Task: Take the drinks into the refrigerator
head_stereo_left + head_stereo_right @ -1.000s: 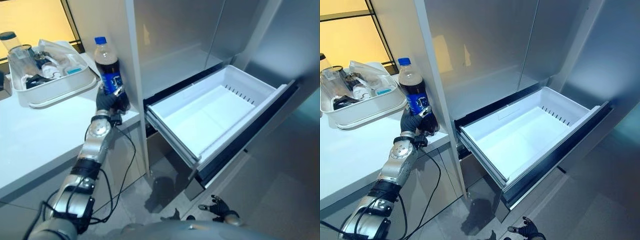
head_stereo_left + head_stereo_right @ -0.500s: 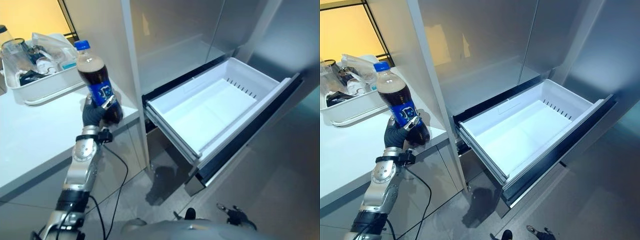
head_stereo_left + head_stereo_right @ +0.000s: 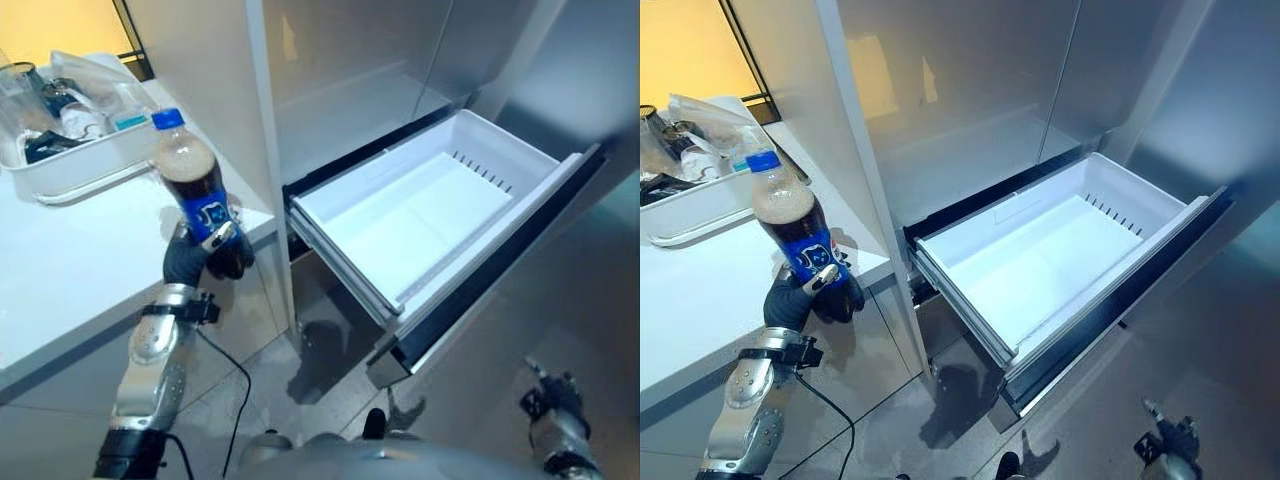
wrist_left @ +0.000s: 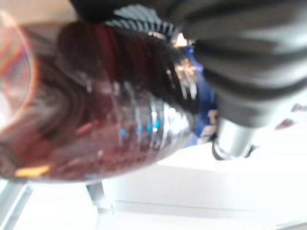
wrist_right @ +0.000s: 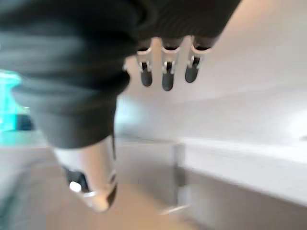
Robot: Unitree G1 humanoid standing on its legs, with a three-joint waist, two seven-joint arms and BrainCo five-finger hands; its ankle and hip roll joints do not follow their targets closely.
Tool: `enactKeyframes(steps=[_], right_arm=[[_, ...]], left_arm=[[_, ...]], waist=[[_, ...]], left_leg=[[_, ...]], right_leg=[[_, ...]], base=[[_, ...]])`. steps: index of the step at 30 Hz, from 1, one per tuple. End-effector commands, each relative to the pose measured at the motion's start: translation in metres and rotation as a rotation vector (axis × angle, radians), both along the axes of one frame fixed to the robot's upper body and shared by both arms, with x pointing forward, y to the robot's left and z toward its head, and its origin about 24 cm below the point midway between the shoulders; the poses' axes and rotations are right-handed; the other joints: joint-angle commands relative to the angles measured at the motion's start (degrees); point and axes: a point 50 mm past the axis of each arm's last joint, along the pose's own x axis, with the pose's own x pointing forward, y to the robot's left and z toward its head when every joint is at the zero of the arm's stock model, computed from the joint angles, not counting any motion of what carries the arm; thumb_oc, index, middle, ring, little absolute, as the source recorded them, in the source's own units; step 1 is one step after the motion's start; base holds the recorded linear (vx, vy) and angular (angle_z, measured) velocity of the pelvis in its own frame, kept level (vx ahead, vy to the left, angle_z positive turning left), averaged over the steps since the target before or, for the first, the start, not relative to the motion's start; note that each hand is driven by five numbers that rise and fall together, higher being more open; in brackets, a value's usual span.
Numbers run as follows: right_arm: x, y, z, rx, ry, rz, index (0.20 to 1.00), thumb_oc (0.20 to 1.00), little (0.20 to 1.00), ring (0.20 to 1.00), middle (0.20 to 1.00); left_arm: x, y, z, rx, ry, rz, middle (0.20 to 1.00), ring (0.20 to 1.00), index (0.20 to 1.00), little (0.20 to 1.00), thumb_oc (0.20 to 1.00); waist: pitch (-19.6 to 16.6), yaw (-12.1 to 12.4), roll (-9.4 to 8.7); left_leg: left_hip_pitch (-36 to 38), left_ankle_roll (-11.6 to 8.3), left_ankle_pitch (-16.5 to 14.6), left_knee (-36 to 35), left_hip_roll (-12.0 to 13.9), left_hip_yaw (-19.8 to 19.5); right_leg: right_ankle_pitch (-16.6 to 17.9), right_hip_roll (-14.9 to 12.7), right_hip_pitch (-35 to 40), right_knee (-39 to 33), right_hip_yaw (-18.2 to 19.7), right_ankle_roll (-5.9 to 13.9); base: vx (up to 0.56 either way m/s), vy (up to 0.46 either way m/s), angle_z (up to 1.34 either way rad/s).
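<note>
Countertop (image 3: 60,270); blue-labelled bottle (image 3: 195,195), print illegible.

A white counter (image 3: 60,270) runs along the left. At its far end sits a white tray (image 3: 75,165) — clear cups and crumpled plastic packets piled inside. Behind it, a dark-framed window (image 3: 735,50) glows orange. Grey floor (image 3: 1230,330) lies below.

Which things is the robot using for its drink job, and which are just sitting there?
For the job:
- cola bottle, gripped in the left hand
- open white fridge drawer, with nothing in it
- right hand, low down and holding nothing

Just sitting there:
- white tray of odds and ends
- white counter
</note>
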Motion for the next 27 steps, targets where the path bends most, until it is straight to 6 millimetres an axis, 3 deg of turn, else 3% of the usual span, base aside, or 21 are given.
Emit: enactKeyframes(steps=[1, 2, 3, 4, 5, 6, 8, 9, 11, 13, 22, 27], right_arm=[[0.042, -0.018, 0.067, -0.265, -0.216, 0.017, 1.0, 1.0, 1.0, 1.0, 1.0], [0.05, -0.014, 0.085, -0.317, -0.288, 0.029, 1.0, 1.0, 1.0, 1.0, 1.0], [0.06, -0.005, 0.115, -0.412, -0.411, 0.063, 1.0, 1.0, 1.0, 1.0, 1.0], [0.06, -0.004, 0.115, -0.414, -0.409, 0.062, 1.0, 1.0, 1.0, 1.0, 1.0], [0.068, 0.011, 0.144, -0.49, -0.525, 0.107, 1.0, 1.0, 1.0, 1.0, 1.0], [0.068, 0.013, 0.151, -0.518, -0.546, 0.118, 1.0, 1.0, 1.0, 1.0, 1.0], [0.07, 0.033, 0.192, -0.648, -0.698, 0.195, 1.0, 1.0, 1.0, 1.0, 1.0], [0.069, 0.034, 0.192, -0.648, -0.696, 0.195, 1.0, 1.0, 1.0, 1.0, 1.0], [0.066, 0.062, 0.235, -0.759, -0.887, 0.329, 1.0, 1.0, 1.0, 1.0, 1.0], [0.065, 0.064, 0.237, -0.768, -0.891, 0.349, 1.0, 1.0, 1.0, 1.0, 1.0], [0.074, 0.118, 0.279, -0.913, -1.005, 0.853, 1.0, 1.0, 1.0, 1.0, 1.0], [0.082, 0.133, 0.281, -0.913, -0.999, 0.995, 1.0, 1.0, 1.0, 1.0, 1.0]], left_arm=[[0.004, -0.012, 0.047, -0.04, -0.268, -0.043, 0.2, 0.2, 0.2, 0.2, 0.2], [0.004, -0.012, 0.048, -0.039, -0.273, -0.041, 0.2, 0.2, 0.2, 0.2, 0.2], [0.003, -0.013, 0.049, -0.043, -0.281, -0.045, 0.2, 0.2, 0.2, 0.2, 0.2], [0.003, -0.013, 0.049, -0.042, -0.28, -0.045, 0.2, 0.2, 0.2, 0.2, 0.2], [0.003, -0.013, 0.05, -0.042, -0.281, -0.045, 0.2, 0.2, 0.2, 0.2, 0.2], [0.002, -0.014, 0.05, -0.038, -0.284, -0.048, 0.2, 0.2, 0.2, 0.2, 0.2], [0.0, -0.015, 0.052, -0.033, -0.295, -0.056, 0.2, 0.2, 0.2, 0.2, 0.2], [0.0, -0.015, 0.052, -0.033, -0.295, -0.056, 0.2, 0.2, 0.2, 0.2, 0.2], [0.0, -0.017, 0.05, -0.025, -0.287, -0.069, 0.2, 0.2, 0.2, 0.2, 0.2], [0.0, -0.016, 0.05, -0.022, -0.283, -0.071, 0.2, 0.2, 0.2, 0.2, 0.2], [0.006, -0.023, 0.037, 0.136, -0.222, -0.145, 0.2, 0.2, 0.2, 0.2, 0.2], [0.005, -0.029, 0.038, 0.189, -0.24, -0.209, 0.2, 0.2, 0.2, 0.2, 0.2]], waist=[[-1.0, 0.6, 0.29], [-1.0, 0.5, 0.29], [-1.3, 0.3, 0.33], [-1.3, 0.3, 0.32], [-1.2, 0.3, 0.38], [-1.3, 0.3, 0.29], [-1.5, 0.3, 0.04], [-1.5, 0.3, 0.04], [-1.5, 0.5, -0.23], [-1.5, 0.5, -0.37], [-2.3, 1.7, -1.68], [-2.4, 2.5, -2.06]], left_leg=[[-0.7, 4.29, -4.4, 0.1, -3.9, -0.3], [-0.6, 4.35, -4.4, 0.1, -3.9, -0.3], [-0.5, 4.45, -4.5, 0.1, -3.9, -0.2], [-0.4, 4.45, -4.5, 0.1, -3.9, -0.2], [-0.2, 4.49, -4.6, 0.1, -3.8, -0.1], [-0.2, 4.55, -4.6, 0.1, -3.8, -0.1], [-0.1, 4.66, -4.6, 0.1, -3.9, -0.1], [-0.1, 4.67, -4.6, 0.1, -3.9, -0.1], [-0.1, 4.74, -4.6, 0.1, -3.9, -0.2], [-0.1, 4.77, -4.6, 0.1, -3.9, -0.2], [-0.3, 4.62, -4.1, 0.1, -3.8, -0.5], [-0.2, 4.56, -3.9, 0.1, -3.8, -0.7]], right_leg=[[-4.2, 0.3, 0.4, 7.1, 0.1, 2.78], [-4.2, 0.3, 0.5, 7.2, 0.3, 2.77], [-4.2, 0.3, 0.5, 7.1, 0.4, 2.76], [-4.2, 0.3, 0.5, 7.1, 0.4, 2.76], [-4.3, 0.4, 0.6, 7.2, 0.6, 2.72], [-4.3, 0.4, 0.6, 7.2, 0.6, 2.69], [-4.2, 0.4, 0.6, 7.2, 0.6, 2.67], [-4.2, 0.4, 0.6, 7.2, 0.6, 2.67], [-4.2, 0.4, 0.5, 7.2, 0.5, 2.67], [-4.2, 0.4, 0.5, 7.2, 0.4, 2.7], [-4.0, 0.4, 0.5, 7.4, 0.0, 2.74], [-4.0, 0.3, 0.6, 7.7, -0.4, 2.7]], base=[[0.0, 0.0, 0.0], [0.0, 0.0, 0.0], [0.0, 0.0, 0.0], [0.0, 0.0, 0.0], [0.0, 0.01, -0.03], [0.0, 0.014, -0.08], [-0.01, 0.006, -0.1], [-0.01, 0.002, -0.06], [-0.01, 0.002, -0.02], [0.0, 0.0, 0.0], [0.0, 0.0, 0.0], [0.0, 0.0, 0.0]])
